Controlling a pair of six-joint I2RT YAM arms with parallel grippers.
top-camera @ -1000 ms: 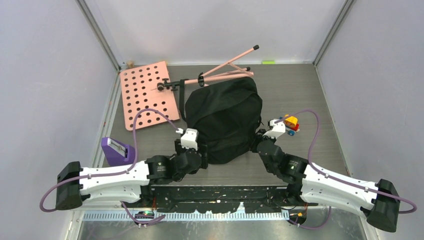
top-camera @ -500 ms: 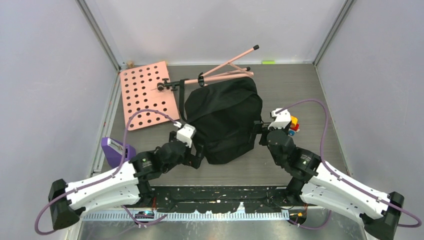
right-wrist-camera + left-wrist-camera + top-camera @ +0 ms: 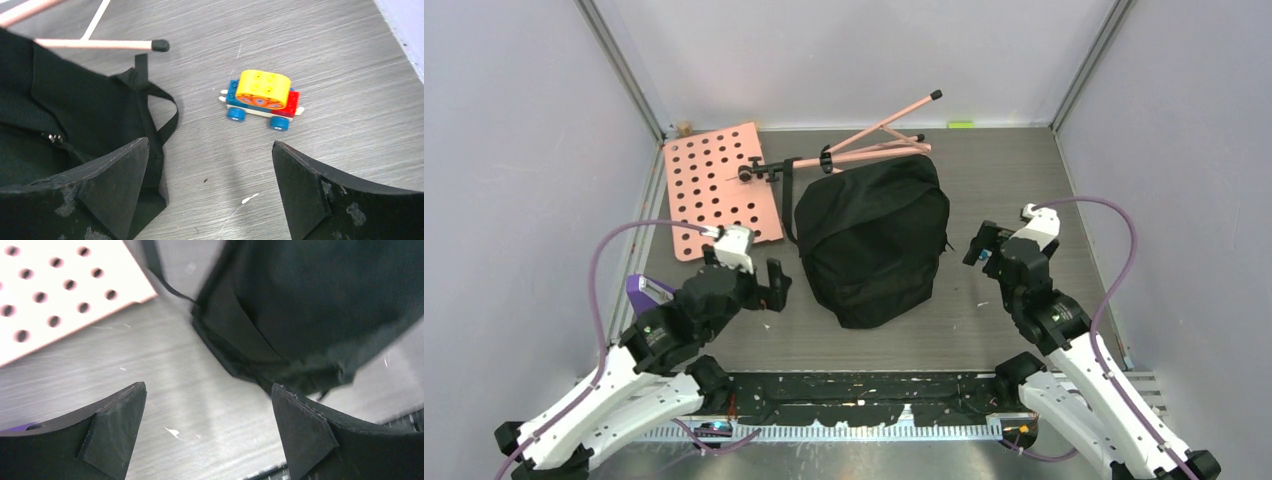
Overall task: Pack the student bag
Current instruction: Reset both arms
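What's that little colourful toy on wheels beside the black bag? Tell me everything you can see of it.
It is a small toy car built of plastic building bricks: a rounded yellow block with studs on top, blue and red bricks under it, a white base plate, blue wheels. It stands upright on the grey wood-grain table, beside a strap of the backpack but apart from it. Nothing touches it; the right gripper hangs open, short of it.

black student bag, pink holed board, yellow-red-blue toy car
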